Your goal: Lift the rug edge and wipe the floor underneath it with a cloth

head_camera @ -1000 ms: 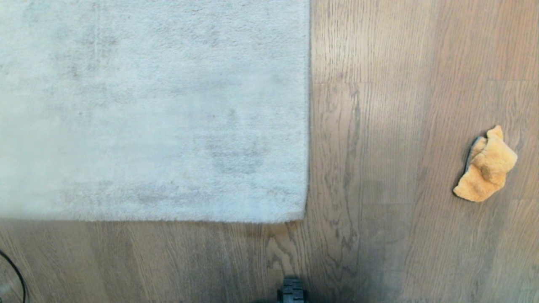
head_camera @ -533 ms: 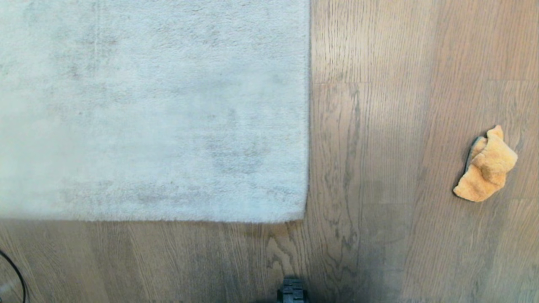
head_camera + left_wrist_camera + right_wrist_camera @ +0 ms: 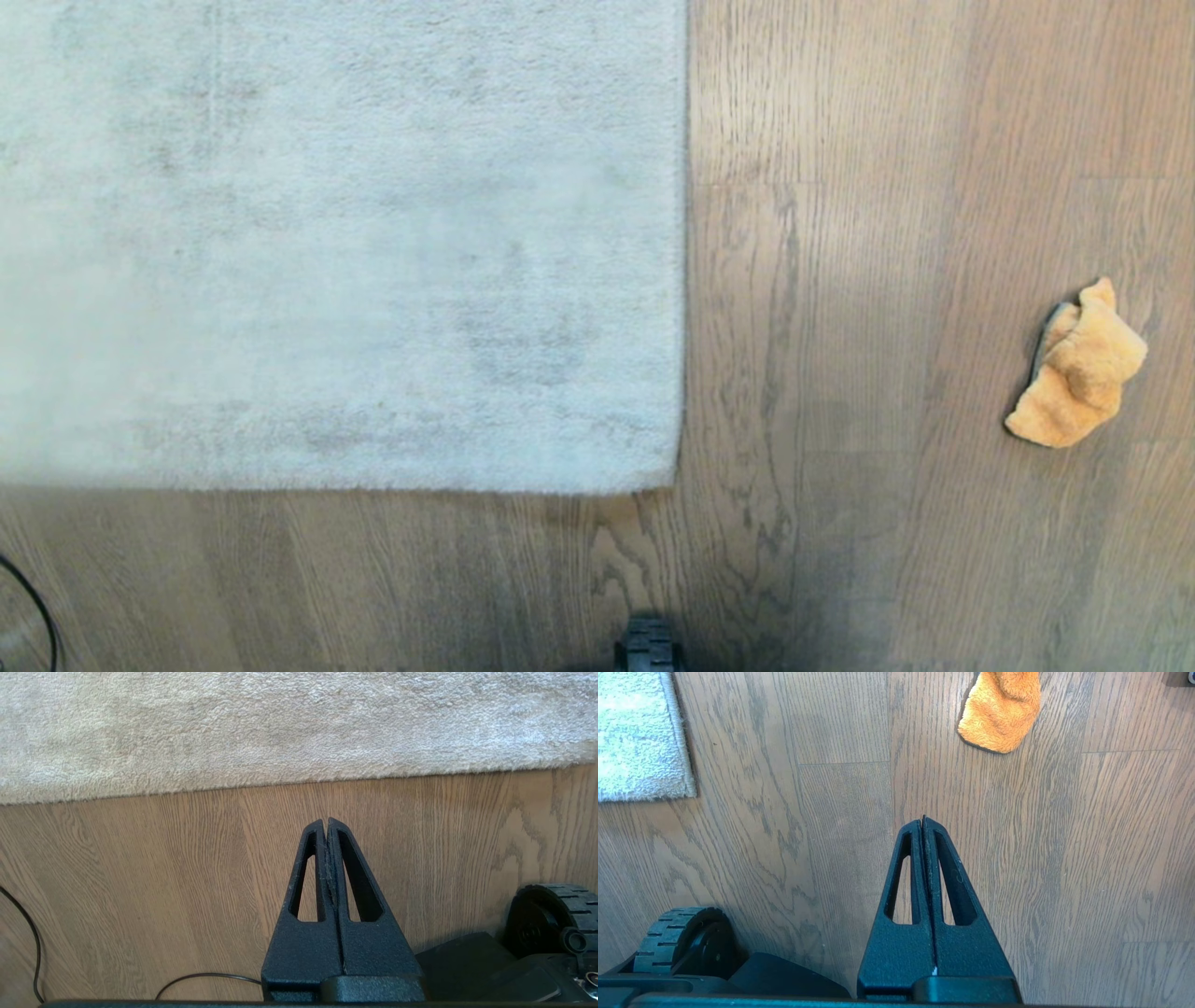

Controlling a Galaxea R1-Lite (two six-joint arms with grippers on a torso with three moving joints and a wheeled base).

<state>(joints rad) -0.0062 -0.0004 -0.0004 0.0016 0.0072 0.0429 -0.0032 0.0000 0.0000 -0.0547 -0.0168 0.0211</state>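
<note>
bare floor [image 3: 840, 280] between rug edge [image 3: 684, 280] and cloth [image 3: 1075, 369], nothing intervening

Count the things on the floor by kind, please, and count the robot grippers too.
Rug: 1
Cloth: 1
Black cable: 1
Grippers: 2, the left gripper and the right gripper, both shut and empty above the floor
Total: 5

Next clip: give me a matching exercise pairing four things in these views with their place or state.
Things:
1. fluffy orange-tan cloth
2. light grey short-pile rug
3. left gripper
4. thin black cable

Places or states:
A. shut, over bare planks short of the rug's border
B. crumpled on the floor, apart from the rug, on the robot's right
C. lying flat
D. trailing across the planks

Pairs: 1-B, 2-C, 3-A, 4-D
</note>
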